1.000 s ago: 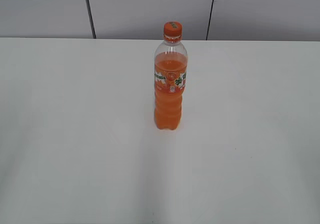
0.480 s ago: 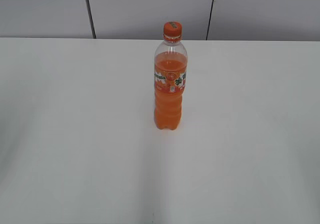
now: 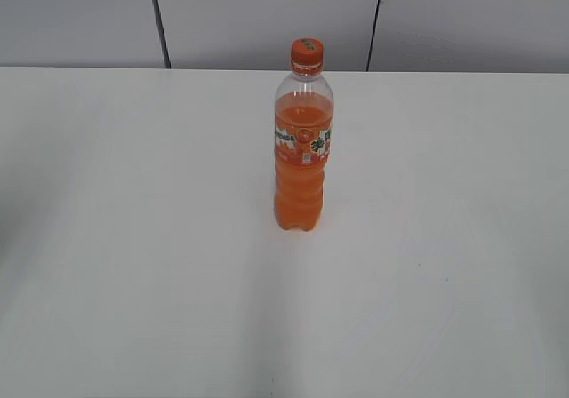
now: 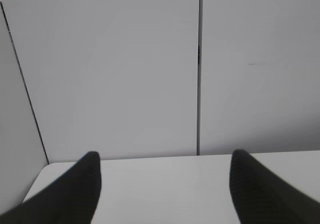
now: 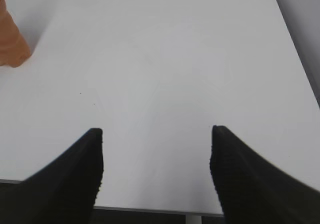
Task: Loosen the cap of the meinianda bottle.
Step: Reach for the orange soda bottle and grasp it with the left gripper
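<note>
White table (image 3: 133,238), one upright meinianda bottle (image 3: 302,163), one cap (image 3: 306,53) seemingly on; both grippers' fingers (image 4: 85,184) (image 5: 90,164) wide, empty.

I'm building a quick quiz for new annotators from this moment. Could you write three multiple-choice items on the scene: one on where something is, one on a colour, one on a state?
1. Where does the meinianda bottle stand on the table in the exterior view?
A. near the middle, toward the back
B. at the front left corner
C. off the table

2. What colour is the cap?
A. white
B. orange
C. blue

3. How do the fingers of the right gripper stand?
A. shut on the cap
B. shut on nothing
C. open, with nothing between them

Answers:
1. A, since the bottle is upright just right of centre, closer to the far edge.
2. B, since the cap matches the orange drink below it.
3. C, since the right wrist view shows bare table between the two dark fingers, the bottle's base off at the left edge.
</note>
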Robot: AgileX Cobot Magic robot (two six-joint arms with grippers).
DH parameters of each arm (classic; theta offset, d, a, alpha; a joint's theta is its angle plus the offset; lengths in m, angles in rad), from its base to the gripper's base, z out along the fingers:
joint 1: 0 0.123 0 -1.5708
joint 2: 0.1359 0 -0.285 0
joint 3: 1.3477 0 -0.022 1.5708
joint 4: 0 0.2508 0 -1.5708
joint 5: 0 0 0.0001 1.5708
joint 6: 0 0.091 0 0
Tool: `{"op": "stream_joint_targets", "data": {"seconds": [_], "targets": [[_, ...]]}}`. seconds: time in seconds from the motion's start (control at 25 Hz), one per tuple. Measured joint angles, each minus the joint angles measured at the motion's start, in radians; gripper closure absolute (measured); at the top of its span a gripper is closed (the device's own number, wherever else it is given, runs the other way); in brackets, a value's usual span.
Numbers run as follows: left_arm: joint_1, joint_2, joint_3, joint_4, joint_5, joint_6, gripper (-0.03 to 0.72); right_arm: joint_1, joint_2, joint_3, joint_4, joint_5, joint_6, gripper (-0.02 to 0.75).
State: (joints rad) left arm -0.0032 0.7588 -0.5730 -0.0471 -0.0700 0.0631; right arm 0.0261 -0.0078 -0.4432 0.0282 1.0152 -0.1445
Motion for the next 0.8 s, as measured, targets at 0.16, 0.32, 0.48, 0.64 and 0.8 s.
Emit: {"op": "stream_joint_targets", "data": {"seconds": [0.16,0.32,0.48,0.64,0.8], "targets": [[0.0,0.081,0.0,0.0,-0.118,0.0,0.226,0.0,0.0,0.0,-0.001,0.0,0.0,0.234],[0.0,0.137,0.0,0.0,-0.217,0.0,0.247,0.0,0.0,0.0,-0.001,0.001,0.0,0.234],[0.0,0.189,0.0,0.0,-0.284,0.0,0.253,0.0,0.0,0.0,-0.001,0.001,0.0,0.234],[0.0,0.206,0.0,0.0,-0.295,0.0,0.256,0.0,0.0,0.0,-0.001,0.001,0.0,0.234],[0.0,0.219,0.0,0.0,-0.304,0.0,0.279,0.0,0.0,0.0,-0.001,0.001,0.0,0.234]]}}
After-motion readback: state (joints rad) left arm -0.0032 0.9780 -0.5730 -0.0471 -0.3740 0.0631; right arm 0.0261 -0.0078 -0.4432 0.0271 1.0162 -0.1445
